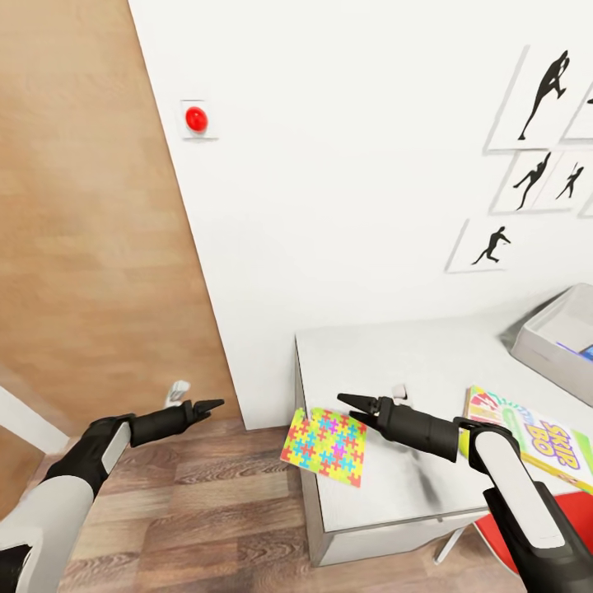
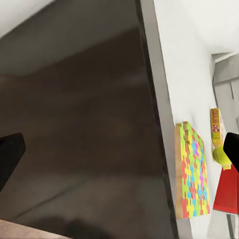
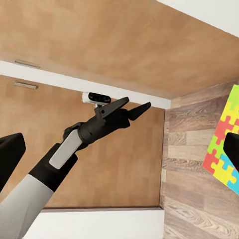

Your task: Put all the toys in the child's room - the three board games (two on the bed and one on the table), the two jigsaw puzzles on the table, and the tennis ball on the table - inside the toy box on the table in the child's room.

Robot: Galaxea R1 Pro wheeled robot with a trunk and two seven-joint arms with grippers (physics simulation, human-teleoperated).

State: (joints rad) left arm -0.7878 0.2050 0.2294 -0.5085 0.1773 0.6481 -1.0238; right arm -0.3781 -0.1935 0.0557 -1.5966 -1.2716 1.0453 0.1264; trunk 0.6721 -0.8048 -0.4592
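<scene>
Puzzle [image 1: 324, 448] overhangs the table's [image 1: 395, 362] front-left corner, just below my right gripper [image 1: 352, 404], probably slightly parted and empty; my left gripper [image 1: 207, 405], seemingly parted, hangs off-table.

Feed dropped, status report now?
Both end effectors empty: left open, right open. Jigsaw puzzle overhangs table edge. Nothing blocking.

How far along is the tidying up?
Barely started, it seems. Something blue already lies in the toy box. Nothing is in hand: both the left hand and right hand are empty. A jigsaw overhanging the table edge and the Skip-Bo game are still out.
</scene>
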